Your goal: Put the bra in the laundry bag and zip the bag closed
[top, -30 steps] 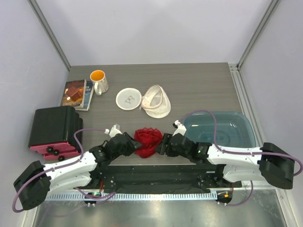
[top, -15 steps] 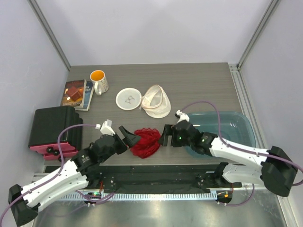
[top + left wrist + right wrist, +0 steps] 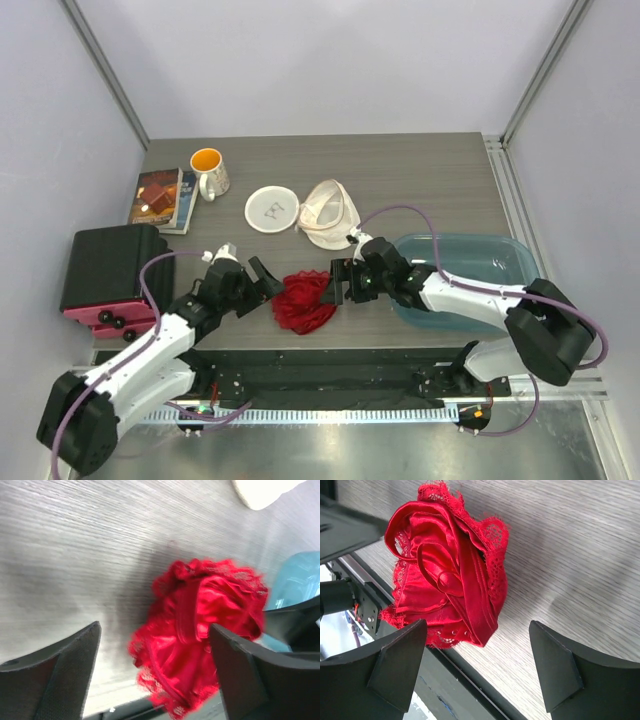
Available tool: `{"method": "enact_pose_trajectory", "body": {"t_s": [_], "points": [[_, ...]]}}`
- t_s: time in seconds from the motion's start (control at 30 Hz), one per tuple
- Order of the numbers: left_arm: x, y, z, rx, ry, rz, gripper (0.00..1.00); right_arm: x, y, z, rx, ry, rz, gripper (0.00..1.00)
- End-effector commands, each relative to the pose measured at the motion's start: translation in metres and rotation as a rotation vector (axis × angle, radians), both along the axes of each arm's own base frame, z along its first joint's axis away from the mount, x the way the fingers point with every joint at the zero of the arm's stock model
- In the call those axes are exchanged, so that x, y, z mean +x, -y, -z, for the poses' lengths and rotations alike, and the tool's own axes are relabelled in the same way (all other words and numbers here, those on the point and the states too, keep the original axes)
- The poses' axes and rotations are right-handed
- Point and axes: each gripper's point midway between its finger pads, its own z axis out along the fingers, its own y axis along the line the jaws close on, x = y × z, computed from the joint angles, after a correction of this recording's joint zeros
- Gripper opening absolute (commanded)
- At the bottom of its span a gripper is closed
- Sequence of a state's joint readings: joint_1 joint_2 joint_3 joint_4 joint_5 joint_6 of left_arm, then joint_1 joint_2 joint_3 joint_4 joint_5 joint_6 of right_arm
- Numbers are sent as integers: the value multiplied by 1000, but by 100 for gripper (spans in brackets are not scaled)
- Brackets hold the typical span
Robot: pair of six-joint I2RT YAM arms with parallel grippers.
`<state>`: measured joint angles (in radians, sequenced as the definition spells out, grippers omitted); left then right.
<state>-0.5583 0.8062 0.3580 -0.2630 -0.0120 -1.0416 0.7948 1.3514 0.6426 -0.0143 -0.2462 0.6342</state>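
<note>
We find the bra on the table near its front edge, between the left gripper and the right gripper. Behind it lies the laundry bag, the mug further left, the tub to the right.

Both grippers had pressed against the sides of the bra a second earlier. The left gripper drew back leftward and farther up the table, its jaws spread, clear of the fabric. The right gripper backed off too (about as far), jaws wide. The bra spread slightly to the left.
</note>
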Motion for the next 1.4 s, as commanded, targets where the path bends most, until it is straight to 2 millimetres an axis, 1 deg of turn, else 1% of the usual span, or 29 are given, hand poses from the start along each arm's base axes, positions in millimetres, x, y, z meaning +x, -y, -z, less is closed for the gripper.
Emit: {"method": "enact_pose_trajectory", "body": {"t_s": [0.0,0.03,0.07,0.13,0.17,0.23,0.33,0.37,0.4,0.47,0.5,0.53,0.6,0.63,0.7,0.9,0.97,1.0,1.03,1.07,1.1,1.13,1.17,1.2,1.23,1.27,1.3,1.33,1.37], "points": [[9,24,-7,-96,37,156,82,5,-22,-17,98,32,-39,87],[7,31,-8,-131,33,181,79,6,-25,-15,115,28,-34,87],[10,35,-7,-148,46,193,70,4,-28,-15,126,23,-40,87],[11,43,-12,-187,64,224,63,4,-32,-11,139,11,-29,85],[12,45,-11,-198,63,227,57,4,-33,-11,145,6,-25,85],[12,47,-11,-215,70,226,51,4,-37,-9,170,-7,-12,82],[14,45,-2,-202,53,211,40,3,-41,0,176,-31,-8,78],[13,48,-2,-212,47,221,30,3,-41,6,162,-49,4,76],[13,49,4,-214,28,217,24,4,-41,8,158,-50,13,75],[16,53,5,-230,37,225,13,4,-39,13,149,-57,23,74],[15,54,12,-226,16,225,11,5,-38,13,148,-56,27,73],[18,59,8,-242,37,236,6,4,-38,14,147,-59,29,73],[18,66,10,-257,28,243,4,4,-37,15,148,-66,35,72],[19,74,5,-265,50,264,4,4,-37,16,146,-65,41,72],[22,76,7,-243,57,253,3,5,-36,15,149,-64,46,72],[22,72,5,-202,57,251,6,4,-33,20,149,-63,57,67],[23,69,1,-194,71,244,17,5,-33,23,142,-62,65,63],[21,66,4,-176,57,237,22,7,-34,24,143,-58,67,62],[21,63,4,-159,62,224,36,8,-34,25,142,-56,70,60],[22,60,-2,-154,82,220,41,8,-34,28,135,-54,70,58],[19,55,0,-132,68,214,47,11,-33,29,129,-47,76,56],[18,51,-2,-114,69,205,59,12,-33,30,122,-36,76,53],[22,45,-11,-94,107,179,64,13,-31,31,115,-30,83,50],[20,39,-12,-66,94,163,71,16,-30,32,106,-15,88,48],[20,34,-13,-44,90,147,76,17,-29,32,100,-3,87,41],[23,28,-24,-31,127,123,78,19,-28,31,91,16,78,39],[23,24,-29,-14,121,111,80,21,-27,31,80,29,78,35],[25,22,-35,-13,135,102,80,22,-27,31,71,41,75,24],[27,19,-42,-17,137,84,81,24,-25,28,52,57,69,19]]}}
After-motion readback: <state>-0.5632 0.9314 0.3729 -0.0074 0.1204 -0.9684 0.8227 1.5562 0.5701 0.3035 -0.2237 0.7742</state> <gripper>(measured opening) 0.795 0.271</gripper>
